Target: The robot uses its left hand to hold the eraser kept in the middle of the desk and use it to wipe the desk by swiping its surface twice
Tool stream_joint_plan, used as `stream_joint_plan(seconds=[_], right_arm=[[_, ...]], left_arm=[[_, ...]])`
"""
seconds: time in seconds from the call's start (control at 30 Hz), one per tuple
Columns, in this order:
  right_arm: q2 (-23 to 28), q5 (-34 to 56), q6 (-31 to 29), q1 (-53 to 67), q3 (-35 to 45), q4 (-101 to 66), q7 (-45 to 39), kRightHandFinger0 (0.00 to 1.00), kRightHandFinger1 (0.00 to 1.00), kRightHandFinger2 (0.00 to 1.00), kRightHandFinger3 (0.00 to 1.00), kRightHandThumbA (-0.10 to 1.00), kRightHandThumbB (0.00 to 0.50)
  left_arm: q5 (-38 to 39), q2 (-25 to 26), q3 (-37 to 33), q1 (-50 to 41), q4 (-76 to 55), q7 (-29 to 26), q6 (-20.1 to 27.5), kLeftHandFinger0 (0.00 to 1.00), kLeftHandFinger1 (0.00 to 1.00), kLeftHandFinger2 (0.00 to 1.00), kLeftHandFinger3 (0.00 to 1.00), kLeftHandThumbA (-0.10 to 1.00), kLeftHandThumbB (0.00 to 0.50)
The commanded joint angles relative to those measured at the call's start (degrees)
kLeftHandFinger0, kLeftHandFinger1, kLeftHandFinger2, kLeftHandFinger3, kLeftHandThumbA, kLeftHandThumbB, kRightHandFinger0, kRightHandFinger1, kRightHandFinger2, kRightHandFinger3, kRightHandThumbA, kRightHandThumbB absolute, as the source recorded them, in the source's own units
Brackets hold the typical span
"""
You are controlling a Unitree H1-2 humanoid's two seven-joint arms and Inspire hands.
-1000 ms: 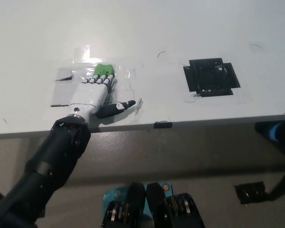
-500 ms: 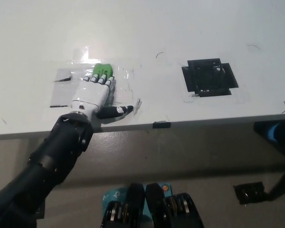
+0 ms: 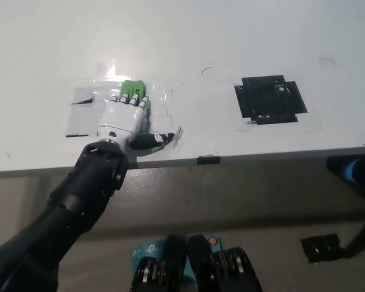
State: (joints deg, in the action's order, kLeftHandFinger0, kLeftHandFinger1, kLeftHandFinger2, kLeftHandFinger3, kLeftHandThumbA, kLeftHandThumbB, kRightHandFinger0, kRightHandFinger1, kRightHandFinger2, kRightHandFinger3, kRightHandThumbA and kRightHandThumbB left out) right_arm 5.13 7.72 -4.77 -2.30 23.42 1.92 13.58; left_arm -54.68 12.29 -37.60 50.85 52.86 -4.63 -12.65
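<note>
Closest to the camera, past the desk's front edge, there's grey floor with a small black block (image 3: pixel 320 246) at lower right. A short strip of black tape (image 3: pixel 208 160) sits right on that edge. The white left hand (image 3: pixel 125 117) lies palm-down on the white desk (image 3: pixel 231 36), fingers laid over the near part of the green eraser (image 3: pixel 134 87); can't tell if it's actually gripping. Clear tape patches (image 3: pixel 85 103) surround it. Well off to the right is a black tape square (image 3: pixel 270 98). Faint pen marks (image 3: pixel 206 68) farther back. Right hand isn't visible.
</note>
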Motion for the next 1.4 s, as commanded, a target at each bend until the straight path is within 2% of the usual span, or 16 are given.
stream_joint_plan(seconds=[0.0, 0.03, 0.17, 0.23, 0.37, 0.47, 0.57, 0.63, 0.83, 0.93, 1.1, 1.13, 1.27, 1.37], right_arm=[[1.0, -0.24, -0.72, -1.51, -0.9, -3.14, -0.6, 1.0, 1.0, 1.0, 1.0, 1.0, 0.281], [1.09, -0.49, -1.04, -1.67, -1.11, -3.04, -0.64, 1.0, 1.0, 1.0, 1.0, 1.0, 0.266], [0.9, -1.34, -0.36, -2.06, -1.5, -3.21, 0.19, 1.0, 1.0, 1.0, 1.0, 1.0, 0.259], [0.92, -1.31, -0.39, -1.9, -2.05, -3.73, -0.28, 1.0, 1.0, 1.0, 1.0, 1.0, 0.229], [0.77, -0.84, -0.48, -1.76, -2.8, -4.13, -0.7, 1.0, 1.0, 1.0, 1.0, 1.0, 0.248], [0.93, -1.43, -1.03, -2.0, -3.22, -3.81, -0.53, 1.0, 1.0, 1.0, 1.0, 1.0, 0.226], [0.9, -1.83, -0.61, -2.26, -3.45, -3.96, -0.26, 1.0, 1.0, 1.0, 1.0, 1.0, 0.228], [0.74, -2.34, -0.68, -2.41, -3.42, -3.81, 0.26, 1.0, 1.0, 1.0, 1.0, 1.0, 0.25], [-0.27, -3.58, -2.96, -3.47, -2.95, -2.58, 2.16, 1.0, 1.0, 1.0, 1.0, 1.0, 0.198], [-1.07, -2.33, -3.23, -3.96, -2.84, -2.39, 2.15, 1.0, 1.0, 1.0, 1.0, 1.0, 0.196], [-1.37, -2.69, -4.2, -3.71, -2.57, -2.65, 2.62, 1.0, 1.0, 1.0, 1.0, 1.0, 0.179], [-1.36, -2.6, -4.39, -3.5, -2.4, -3.01, 2.62, 1.0, 1.0, 1.0, 1.0, 1.0, 0.192], [-1.29, -1.75, -4.95, -3.17, -2.32, -3.29, 2.01, 1.0, 1.0, 1.0, 1.0, 1.0, 0.173], [-1.77, -2.38, -4.65, -2.97, -2.14, -3.25, 2.89, 1.0, 1.0, 1.0, 1.0, 1.0, 0.185]], left_arm=[[4.63, -3.49, 0.42, -2.59, 3.17, 8.37, 1.5, 1.0, 1.0, 1.0, 1.0, 1.0, 0.5], [5.53, -4.47, 1.23, -2.44, 3.69, 8.5, 1.79, 1.0, 1.0, 1.0, 1.0, 1.0, 0.5], [6.18, -8.08, 2.4, -2.27, 4.09, 8.32, 1.33, 1.0, 1.0, 1.0, 1.0, 1.0, 0.5], [6.21, -10.71, 2.27, -1.88, 4.95, 8.62, 1.41, 1.0, 1.0, 1.0, 1.0, 1.0, 0.5], [6.38, -13.83, 1.96, -1.85, 5.13, 8.15, 2.37, 1.0, 1.0, 1.0, 1.0, 1.0, 0.5], [6.37, -15.2, 1.81, -1.97, 4.36, 8.85, 1.95, 1.0, 1.0, 1.0, 1.0, 1.0, 0.5], [5.39, -17.3, 0.53, -1.3, 5.45, 8.19, 2.67, 1.0, 1.0, 1.0, 1.0, 1.0, 0.5], [4.97, -18.51, -0.49, -0.94, 5.65, 9.26, 2.75, 1.0, 1.0, 1.0, 1.0, 1.0, 0.5], [1.03, -21.98, -7.01, -0.31, 7.74, 10.12, 2.45, 1.0, 1.0, 1.0, 1.0, 1.0, 0.5], [-0.16, -23.28, -9.81, 0.06, 9.59, 10.9, 2.12, 1.0, 1.0, 1.0, 1.0, 1.0, 0.5], [-0.61, -24.26, -11.61, 0.77, 13.29, 10.28, 2.29, 1.0, 1.0, 1.0, 1.0, 1.0, 0.5], [-0.89, -23.49, -11.87, 0.88, 13.6, 10.04, 2.48, 1.0, 1.0, 1.0, 1.0, 1.0, 0.5], [-0.84, -22.2, -12.17, 1.21, 13.85, 10.36, 2.59, 1.0, 1.0, 1.0, 1.0, 1.0, 0.5], [-0.34, -19.82, -11.5, 0.71, 12.84, 9.94, 2.7, 1.0, 1.0, 1.0, 1.0, 1.0, 0.5]])
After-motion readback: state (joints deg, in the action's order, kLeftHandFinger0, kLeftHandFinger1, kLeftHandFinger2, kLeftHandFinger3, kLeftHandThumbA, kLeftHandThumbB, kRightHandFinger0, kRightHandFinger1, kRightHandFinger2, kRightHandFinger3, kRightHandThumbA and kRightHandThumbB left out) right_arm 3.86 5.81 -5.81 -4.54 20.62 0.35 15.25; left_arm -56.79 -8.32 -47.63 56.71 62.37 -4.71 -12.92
